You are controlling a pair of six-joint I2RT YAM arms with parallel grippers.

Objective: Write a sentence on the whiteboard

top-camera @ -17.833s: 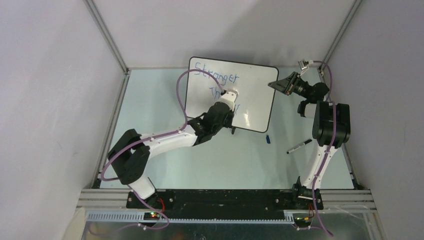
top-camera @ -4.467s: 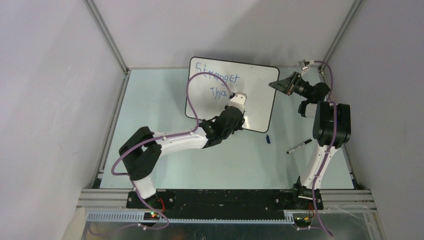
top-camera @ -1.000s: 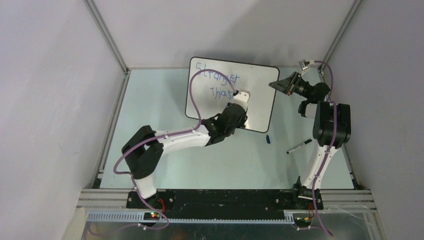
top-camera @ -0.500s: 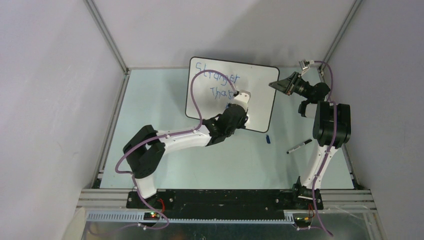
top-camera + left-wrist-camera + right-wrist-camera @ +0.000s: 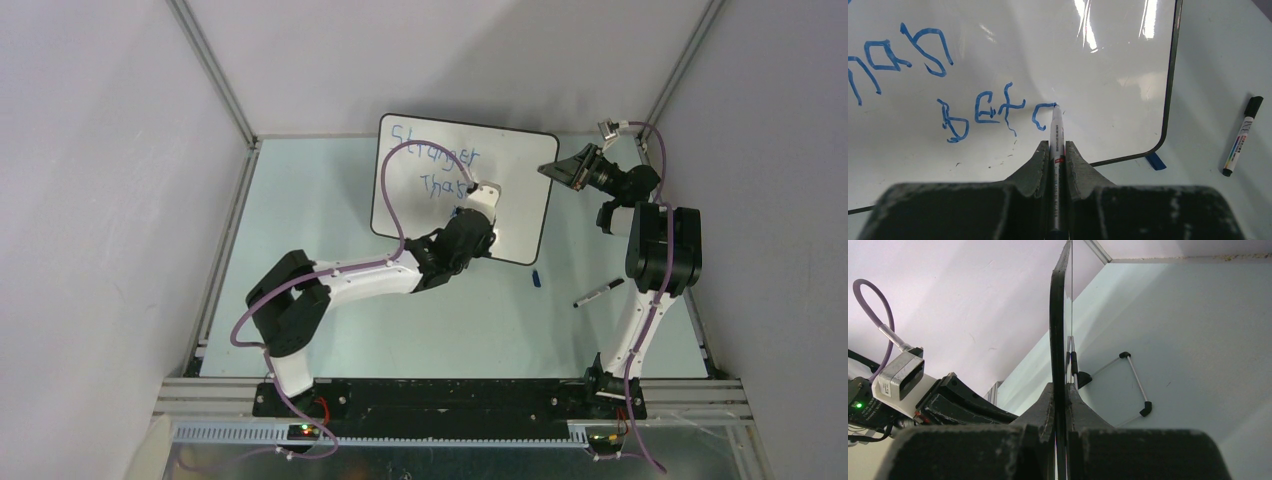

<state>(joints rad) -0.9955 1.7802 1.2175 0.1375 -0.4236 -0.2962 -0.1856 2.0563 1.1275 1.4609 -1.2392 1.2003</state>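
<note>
Your left claw [image 5: 1057,147] is closed narrow on a white-bodied marker [image 5: 1057,131], one finger pressed to each side of its barrel, and the marker's tip touches the whiteboard [image 5: 1108,60] at the end of a small curved blue letter. Your right claw [image 5: 1060,390] is pinched shut on the whiteboard's black right rim, so the board runs edge-on between its fingers in the right wrist view. The sentence [image 5: 435,157] sits on the left half of the board in blue: "Stranger" on top, a shorter word below it, and a third line beginning "bet" where the tip rests. The whiteboard is at the far middle of the pale blue-green surface [image 5: 330,220], with a thin wire stand [image 5: 1135,382] behind it. A blue cap [image 5: 1155,161] lies just beside the board's near right corner, and a black-capped marker [image 5: 1243,136] lies further right, apart from it. Plain pale walls [image 5: 100,150] close in three sides. Your left arm [image 5: 350,275] stretches diagonally from its base toward the board, a purple cable [image 5: 392,190] arching over it; your right arm [image 5: 660,245] stands folded upright, wrist turned left.
</note>
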